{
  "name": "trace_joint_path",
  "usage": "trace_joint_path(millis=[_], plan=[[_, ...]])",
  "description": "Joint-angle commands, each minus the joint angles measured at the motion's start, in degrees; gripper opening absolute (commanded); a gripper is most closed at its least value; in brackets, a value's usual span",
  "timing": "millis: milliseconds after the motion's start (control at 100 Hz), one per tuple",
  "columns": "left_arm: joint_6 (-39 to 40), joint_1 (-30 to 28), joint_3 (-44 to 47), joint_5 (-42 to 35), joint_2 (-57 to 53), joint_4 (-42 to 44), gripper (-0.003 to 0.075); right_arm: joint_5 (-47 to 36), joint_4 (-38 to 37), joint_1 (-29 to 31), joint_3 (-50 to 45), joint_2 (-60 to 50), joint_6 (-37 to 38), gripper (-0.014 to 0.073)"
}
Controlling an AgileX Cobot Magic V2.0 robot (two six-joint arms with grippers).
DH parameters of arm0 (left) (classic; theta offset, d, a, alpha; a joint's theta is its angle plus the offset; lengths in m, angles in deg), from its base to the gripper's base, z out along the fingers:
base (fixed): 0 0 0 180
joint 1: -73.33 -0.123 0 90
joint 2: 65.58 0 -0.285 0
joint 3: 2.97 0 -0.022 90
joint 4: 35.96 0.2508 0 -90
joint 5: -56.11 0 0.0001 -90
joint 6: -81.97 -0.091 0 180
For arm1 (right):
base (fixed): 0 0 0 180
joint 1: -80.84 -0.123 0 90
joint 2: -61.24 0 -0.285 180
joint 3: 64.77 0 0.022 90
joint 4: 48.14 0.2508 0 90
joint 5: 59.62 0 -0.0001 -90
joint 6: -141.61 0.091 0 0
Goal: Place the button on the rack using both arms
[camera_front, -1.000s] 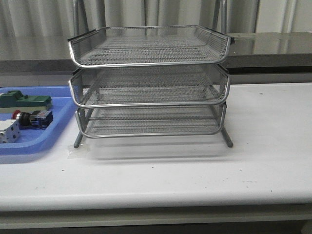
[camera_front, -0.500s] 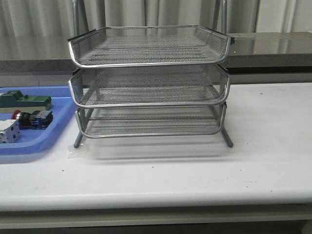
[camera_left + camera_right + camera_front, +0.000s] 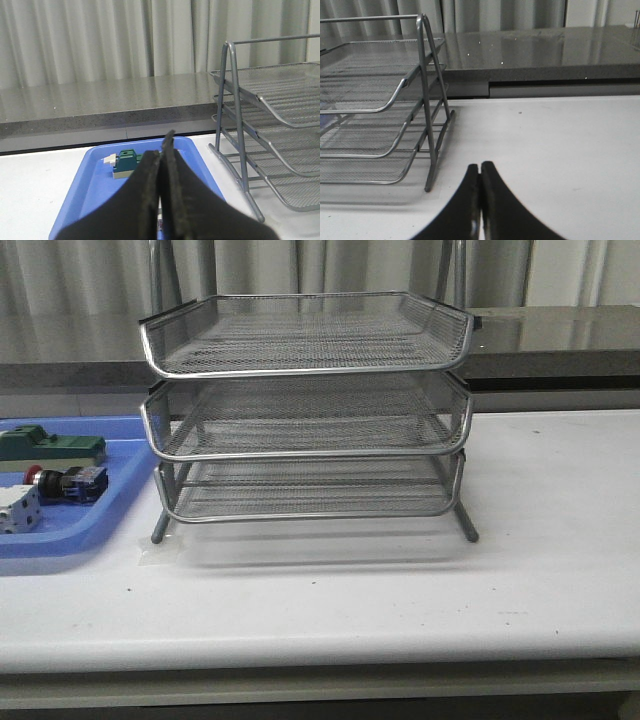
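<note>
The button [image 3: 65, 482], red-headed with a black body and blue rear block, lies in the blue tray [image 3: 100, 525] at the table's left. The three-tier wire-mesh rack [image 3: 306, 410] stands mid-table and holds nothing; it also shows as a rack [image 3: 272, 135] in the left wrist view and as a rack [image 3: 380, 125] in the right wrist view. My left gripper [image 3: 163, 145] is shut and empty, hovering near the blue tray [image 3: 95, 185]; its fingers hide the button there. My right gripper [image 3: 480, 167] is shut and empty above bare table beside the rack's leg. Neither arm appears in the front view.
In the tray a green block [image 3: 50, 448] lies behind the button and a white perforated block [image 3: 17, 509] in front of it. The green block [image 3: 126, 162] shows past the left fingers. A dark counter [image 3: 560, 335] and curtains run behind the table.
</note>
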Motion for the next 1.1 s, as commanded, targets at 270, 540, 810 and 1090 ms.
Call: trace_joint_path(millis=[270, 540, 810, 1090], plan=[[0.4, 0.0, 1.9, -4.6, -1.8, -0.3, -0.0020, 18.9, 7.1, 0.3, 23.5, 21.8, -0.1, -0.0060], [0.4, 0.0, 1.9, -4.6, -1.8, -0.3, -0.0020, 21.5, 13.6, 0.3, 29.9, 34.7, -0.1, -0.0060], [0.4, 0.0, 1.9, -4.6, -1.8, -0.3, -0.0020, 22.4, 21.9, 0.3, 29.9, 43.2, -0.8, -0.0045], [0.4, 0.0, 1.9, -4.6, -1.8, -0.3, -0.0020, 20.5, 28.4, 0.3, 29.9, 49.1, -1.1, 0.0250]])
